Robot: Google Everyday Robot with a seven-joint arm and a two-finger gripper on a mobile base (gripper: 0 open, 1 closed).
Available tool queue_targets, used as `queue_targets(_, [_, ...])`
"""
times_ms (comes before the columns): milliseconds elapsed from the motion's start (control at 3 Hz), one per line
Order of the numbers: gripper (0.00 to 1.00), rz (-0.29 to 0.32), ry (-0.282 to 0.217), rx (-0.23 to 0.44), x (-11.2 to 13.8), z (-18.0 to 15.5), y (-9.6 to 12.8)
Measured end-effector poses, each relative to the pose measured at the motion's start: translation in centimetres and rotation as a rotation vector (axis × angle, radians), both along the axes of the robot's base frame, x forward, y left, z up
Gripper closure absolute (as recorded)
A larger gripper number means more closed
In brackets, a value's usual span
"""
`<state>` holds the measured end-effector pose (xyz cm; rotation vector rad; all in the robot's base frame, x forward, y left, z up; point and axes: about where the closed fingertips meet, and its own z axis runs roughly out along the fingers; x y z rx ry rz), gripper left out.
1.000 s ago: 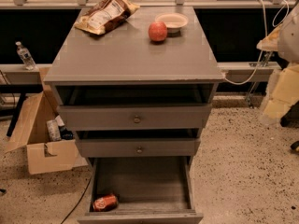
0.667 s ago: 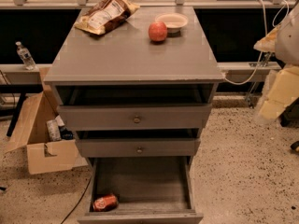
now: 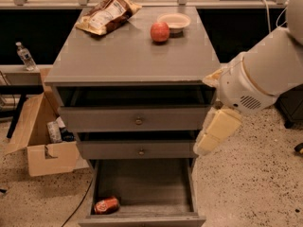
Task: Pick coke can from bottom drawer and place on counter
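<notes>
The coke can (image 3: 106, 205) lies on its side in the front left corner of the open bottom drawer (image 3: 151, 186). Its white lettering is too blurred to read. On the counter (image 3: 132, 60), the print on a crumpled snack bag (image 3: 106, 14) is also illegible, and 1 red apple (image 3: 160, 31) sits just beside a shallow bowl (image 3: 174, 21).

The white arm (image 3: 265, 70) enters from the right, bent downward. Its cream gripper (image 3: 215, 134) hangs beside the cabinet's right edge at the level of the 2 upper drawers, well above the can. It is spread fully open.
</notes>
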<state>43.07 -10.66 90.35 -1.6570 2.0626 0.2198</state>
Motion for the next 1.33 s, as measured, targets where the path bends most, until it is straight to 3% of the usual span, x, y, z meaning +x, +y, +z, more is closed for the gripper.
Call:
queue_targets(333, [0.00, 0.000, 0.000, 0.000, 0.0, 0.0, 0.0])
queue_targets(667, [0.00, 0.020, 0.037, 0.034, 0.0, -4.5, 1.3])
queue_targets(1333, [0.00, 0.097, 0.125, 0.155, 0.5, -19.9, 8.3])
